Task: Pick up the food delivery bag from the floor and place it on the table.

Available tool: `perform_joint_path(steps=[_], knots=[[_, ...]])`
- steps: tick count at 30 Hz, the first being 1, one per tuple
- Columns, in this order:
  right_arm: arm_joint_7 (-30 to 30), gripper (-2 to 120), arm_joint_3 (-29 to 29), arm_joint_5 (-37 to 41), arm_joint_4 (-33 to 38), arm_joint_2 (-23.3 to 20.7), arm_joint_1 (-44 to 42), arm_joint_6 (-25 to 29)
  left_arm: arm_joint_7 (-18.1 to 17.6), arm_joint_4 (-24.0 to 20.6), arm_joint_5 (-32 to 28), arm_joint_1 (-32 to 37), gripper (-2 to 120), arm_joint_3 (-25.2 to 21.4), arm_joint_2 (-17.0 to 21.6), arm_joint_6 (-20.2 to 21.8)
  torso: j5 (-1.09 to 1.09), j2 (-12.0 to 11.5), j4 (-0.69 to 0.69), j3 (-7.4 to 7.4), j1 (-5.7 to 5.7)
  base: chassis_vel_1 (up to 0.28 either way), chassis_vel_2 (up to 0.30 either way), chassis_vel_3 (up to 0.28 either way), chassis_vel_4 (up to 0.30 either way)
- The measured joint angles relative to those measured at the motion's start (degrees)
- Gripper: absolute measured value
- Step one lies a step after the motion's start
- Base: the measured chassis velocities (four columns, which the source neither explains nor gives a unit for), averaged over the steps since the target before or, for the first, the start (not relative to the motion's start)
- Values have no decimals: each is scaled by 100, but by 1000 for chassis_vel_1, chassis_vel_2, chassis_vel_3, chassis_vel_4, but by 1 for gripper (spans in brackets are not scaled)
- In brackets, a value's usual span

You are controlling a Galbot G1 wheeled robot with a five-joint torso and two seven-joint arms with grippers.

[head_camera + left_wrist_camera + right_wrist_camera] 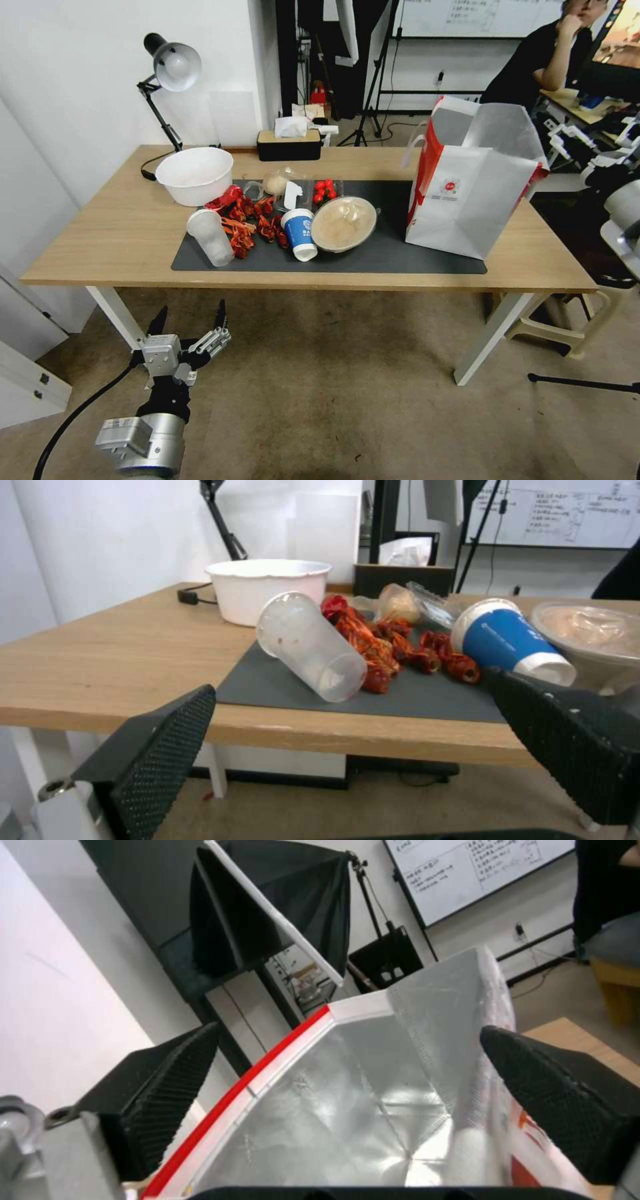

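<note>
The food delivery bag (467,193), white with red side panels and a small round red logo, stands upright on the right part of the table (120,233), its base partly on the dark grey mat (393,253). Its mouth is open and shows the silver foil lining (347,1100). My right gripper (347,1032) is open just to the right of the bag's mouth, with nothing held between its fingers. My left gripper (192,308) is open and holds nothing, at about tabletop height in front of the table's left end, facing the table edge (300,725).
On the mat lie a tipped clear cup (210,237), a blue paper cup (300,233), red crayfish (243,223), cherry tomatoes (325,190) and a lidded bowl (343,223). A white bowl (195,175), desk lamp (175,65) and tissue box (290,143) stand behind. A stool (567,327) is beside the right table leg.
</note>
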Motion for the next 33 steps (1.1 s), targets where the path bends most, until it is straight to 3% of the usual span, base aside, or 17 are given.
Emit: perform_joint_path(steps=[4, 9, 16, 25, 33], knots=[[-89, 100, 150, -296, 96, -4, -230, -17, -34, -33, 4, 3, 100, -15, 1, 21, 0, 0, -1, 0, 0, 0, 0, 0, 0], [-337, 100, 266, -1209, 289, -7, -518, 134, -98, -94, 14, 11, 100, -15, -19, 118, 0, 0, 0, 0, 0, 0, 0, 0, 0], [-589, 100, 291, -2733, 884, 98, -904, 379, -510, -122, 72, -30, 100, 19, -60, 179, -1, 0, 0, 0, 0, 0, 0, 0, 0], [-602, 100, 209, -3634, 1141, 297, -1190, 506, -542, -185, 116, 12, 100, 30, -72, 206, 0, 0, 0, 0, 0, 0, 0, 0, 0], [-617, 100, 280, -4513, 1531, 638, -1957, 922, -470, -251, 230, 54, 100, 44, -76, 271, 0, 0, 0, 0, 0, 0, 0, 0, 0]])
